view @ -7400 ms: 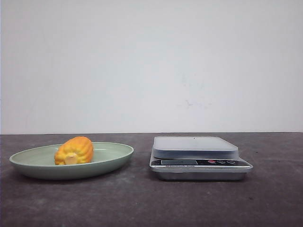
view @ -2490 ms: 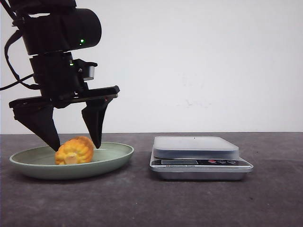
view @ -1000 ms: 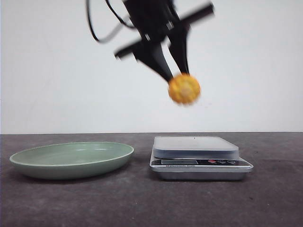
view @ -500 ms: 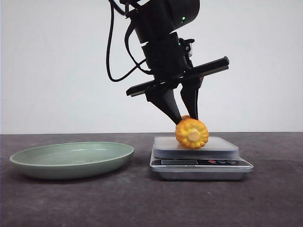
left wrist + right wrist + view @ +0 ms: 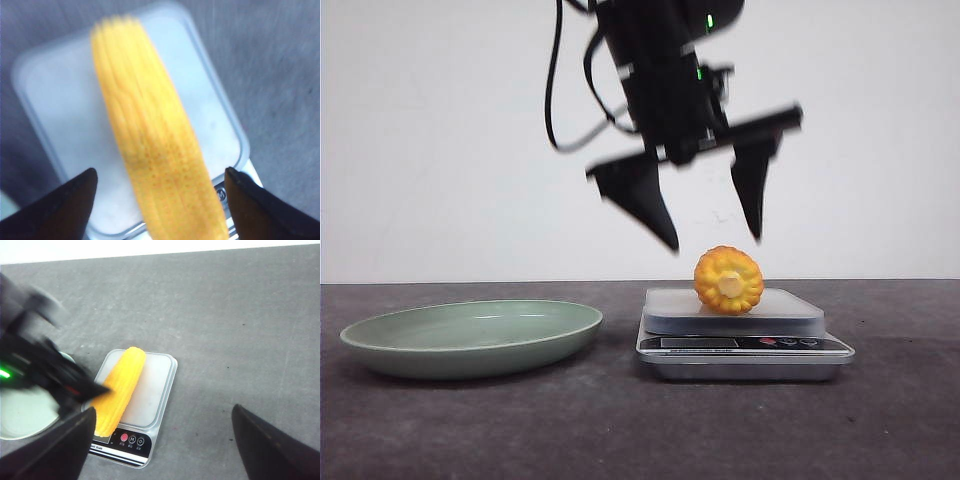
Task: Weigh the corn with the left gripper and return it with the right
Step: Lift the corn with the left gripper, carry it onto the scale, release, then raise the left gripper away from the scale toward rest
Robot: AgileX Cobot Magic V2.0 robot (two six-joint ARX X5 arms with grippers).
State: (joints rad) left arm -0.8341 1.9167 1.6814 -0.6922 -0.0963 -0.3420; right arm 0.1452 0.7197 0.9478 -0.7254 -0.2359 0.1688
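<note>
**Corn lies on the scale, both grippers spread wide**

Corn point(image 5: 728, 281) counts as one cob, and it lies on its side on the platform of the one kitchen scale point(image 5: 743, 345), touched by nothing else. One pale green plate point(image 5: 470, 338) sits well to the left of the scale on the dark, speckled table point(image 5: 620, 430).

Two grippers show. The left gripper point(image 5: 715, 243) hangs just above the corn with its two pointed black wedge fingers far apart and gripping nothing. The right gripper point(image 5: 165, 450) shows only in its own wrist view, as two dark finger tips spread wide with the loaded scale and some table between them.

From the front the cob looks short and round, showing its pale cut end ringed by ribbed orange-yellow kernel rows. Both wrist views show it instead as a long tapering cob lying lengthwise across the platform. The right wrist view shows the scale's round buttons point(image 5: 131, 439) and its rounded rectangular outline. The left wrist view is blurred, so fine texture there cannot be told. The platform looks smooth and frosted, the scale's base metallic.
</note>
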